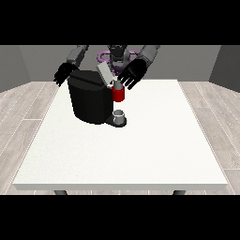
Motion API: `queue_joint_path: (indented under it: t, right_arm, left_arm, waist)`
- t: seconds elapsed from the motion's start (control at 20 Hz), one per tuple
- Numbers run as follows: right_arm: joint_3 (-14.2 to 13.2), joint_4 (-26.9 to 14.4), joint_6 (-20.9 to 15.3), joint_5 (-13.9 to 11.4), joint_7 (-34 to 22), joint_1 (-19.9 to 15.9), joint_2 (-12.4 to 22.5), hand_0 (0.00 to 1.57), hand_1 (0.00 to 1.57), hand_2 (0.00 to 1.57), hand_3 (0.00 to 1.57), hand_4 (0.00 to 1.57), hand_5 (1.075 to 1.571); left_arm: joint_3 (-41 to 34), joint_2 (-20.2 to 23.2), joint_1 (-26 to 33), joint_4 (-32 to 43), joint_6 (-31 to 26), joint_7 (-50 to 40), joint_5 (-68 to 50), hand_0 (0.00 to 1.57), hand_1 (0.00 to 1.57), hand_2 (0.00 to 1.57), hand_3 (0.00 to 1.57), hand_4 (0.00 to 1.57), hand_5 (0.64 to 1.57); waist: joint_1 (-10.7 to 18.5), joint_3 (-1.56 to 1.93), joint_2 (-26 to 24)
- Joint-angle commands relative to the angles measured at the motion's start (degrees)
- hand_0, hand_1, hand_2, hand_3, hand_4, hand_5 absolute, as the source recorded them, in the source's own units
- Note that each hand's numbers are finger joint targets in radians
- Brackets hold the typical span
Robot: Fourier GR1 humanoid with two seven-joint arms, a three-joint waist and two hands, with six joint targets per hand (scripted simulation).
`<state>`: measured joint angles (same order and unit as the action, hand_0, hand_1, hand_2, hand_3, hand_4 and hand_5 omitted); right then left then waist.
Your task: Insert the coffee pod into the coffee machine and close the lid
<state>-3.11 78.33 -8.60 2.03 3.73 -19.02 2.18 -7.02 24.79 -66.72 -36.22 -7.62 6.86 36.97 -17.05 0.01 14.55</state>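
Hiding part of the right hand (63, 73), one coffee machine (89, 98) is standing while the left hand (132, 73) is spreading fingers over a red thing at the machine (118, 94).

The coffee machine (90, 101) is a black, rounded block standing upright on the white bench (126, 150), toward the far left part of it. Its lid (105, 73) is a pale grey flap, raised and tilted up from the machine's top right edge, so the machine is open. A red thing at the machine (118, 94) sits at the machine's right side, just under the lid. Right atop that red thing a small grey thing (118, 85) shows; whether it is the pod cannot be told. Below, at the machine's foot on the right, a small grey cup (119, 115) stands on a dark base.
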Motion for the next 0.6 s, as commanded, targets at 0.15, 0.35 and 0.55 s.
queue_joint_path:
  t: [0.15, 0.35, 0.55]
  right_arm:
    - [1.97, 2.52, -0.62, -0.77, -0.35, 1.22, -1.43, 0.00, 0.00, 0.00, 0.00, 0.46, 1.571]
    - [-0.40, -1.16, -1.06, -0.09, 0.63, 0.51, -0.59, 0.00, 0.00, 0.00, 0.00, 0.45, 1.571]
    - [-0.02, -0.40, 0.25, 0.01, -0.12, 0.85, 0.45, 0.00, 0.00, 0.00, 0.00, 0.42, 1.571]
  left_arm:
    - [-0.51, -0.11, 0.84, 1.66, 1.09, 1.05, 0.46, 1.16, 1.16, 1.24, 1.18, 0.51, 1.571]
    - [0.75, -0.93, -0.41, 0.52, -1.83, -1.10, 1.01, 1.21, 1.21, 1.26, 1.19, 0.49, 1.571]
    - [0.80, -2.03, 0.51, 1.13, 0.17, -1.24, 1.70, 1.23, 1.23, 1.27, 1.18, 0.48, 1.571]
  waist:
    - [-0.83, -0.02, 0.19]
    - [1.89, 0.01, -1.54]
    - [0.53, 0.00, -0.71]
